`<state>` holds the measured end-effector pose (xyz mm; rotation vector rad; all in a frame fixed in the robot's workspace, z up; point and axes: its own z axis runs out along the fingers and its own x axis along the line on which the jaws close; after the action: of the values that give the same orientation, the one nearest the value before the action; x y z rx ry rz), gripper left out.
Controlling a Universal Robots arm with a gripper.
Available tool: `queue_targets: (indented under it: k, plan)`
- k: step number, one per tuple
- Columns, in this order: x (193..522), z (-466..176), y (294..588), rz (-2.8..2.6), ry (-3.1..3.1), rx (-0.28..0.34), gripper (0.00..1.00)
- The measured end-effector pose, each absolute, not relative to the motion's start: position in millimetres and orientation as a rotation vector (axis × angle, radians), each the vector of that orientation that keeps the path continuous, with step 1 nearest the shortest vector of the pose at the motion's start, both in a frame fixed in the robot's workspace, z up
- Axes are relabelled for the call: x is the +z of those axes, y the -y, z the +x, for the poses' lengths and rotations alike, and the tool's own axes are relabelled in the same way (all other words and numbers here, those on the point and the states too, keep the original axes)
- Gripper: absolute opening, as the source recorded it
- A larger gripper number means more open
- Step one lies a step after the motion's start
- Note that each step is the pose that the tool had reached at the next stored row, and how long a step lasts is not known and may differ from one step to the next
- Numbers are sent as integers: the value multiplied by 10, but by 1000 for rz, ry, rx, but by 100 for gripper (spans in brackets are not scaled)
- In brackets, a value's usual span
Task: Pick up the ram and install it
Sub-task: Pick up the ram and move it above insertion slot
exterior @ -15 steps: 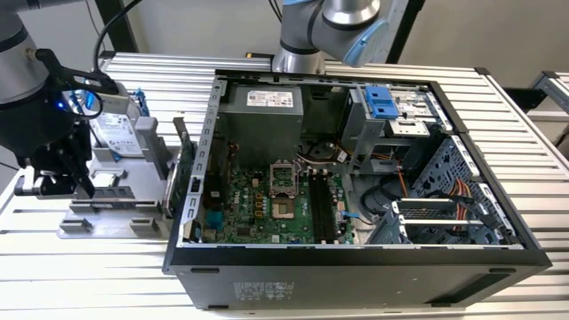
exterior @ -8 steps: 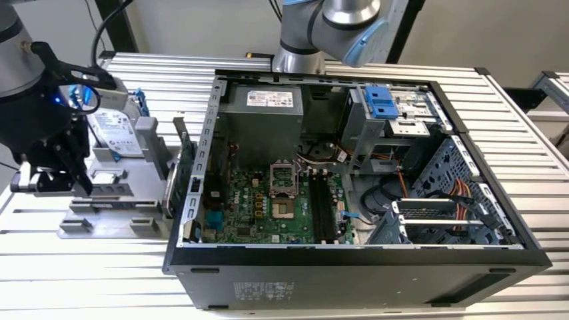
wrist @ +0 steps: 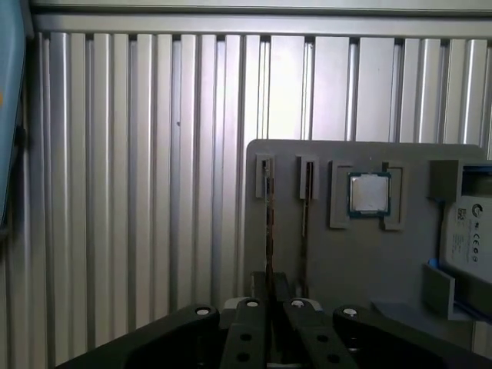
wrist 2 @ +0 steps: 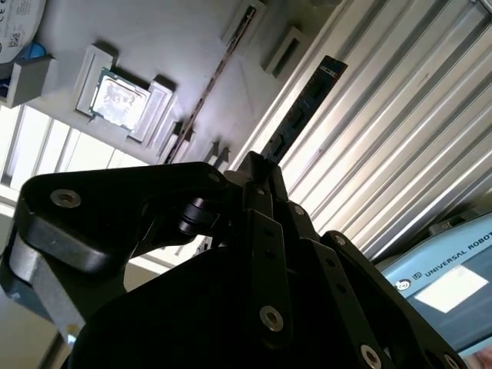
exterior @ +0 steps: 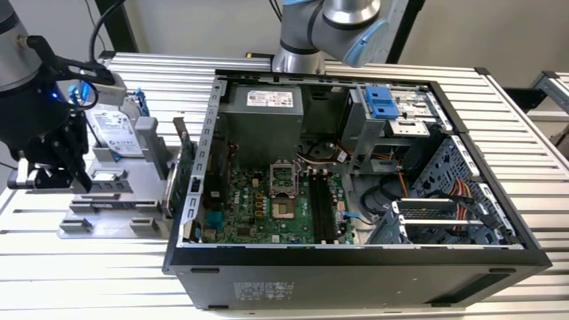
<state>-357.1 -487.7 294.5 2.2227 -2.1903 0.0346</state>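
Observation:
The ram (wrist 2: 307,100) is a thin dark stick with small chips, sticking out edge-on from between my fingertips. In the first wrist view the ram (wrist: 268,223) runs in line with the outer narrow holder of the grey parts tray (wrist: 338,269). I cannot tell whether it still rests in that holder. My gripper (wrist 2: 261,165) (wrist: 270,304) is shut on the ram. In the exterior view the gripper (exterior: 76,180) hangs over the tray (exterior: 106,220) at the left, well apart from the open computer case (exterior: 356,267). The motherboard's long dark slots (exterior: 322,207) lie inside the case.
A second thin stick (wrist: 306,215) stands in the neighbouring holder. Beside it sit a square silver processor chip (wrist: 369,192) and a hard drive (exterior: 116,130). A green card (exterior: 180,170) stands upright between tray and case. Another arm's base (exterior: 302,40) rises behind the case.

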Motion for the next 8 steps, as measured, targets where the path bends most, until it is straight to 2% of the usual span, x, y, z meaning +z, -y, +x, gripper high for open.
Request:
queue_targets:
  k: [8]
  plan:
    - [3000, -3571, 4877, 2232, 2202, 19, 0]
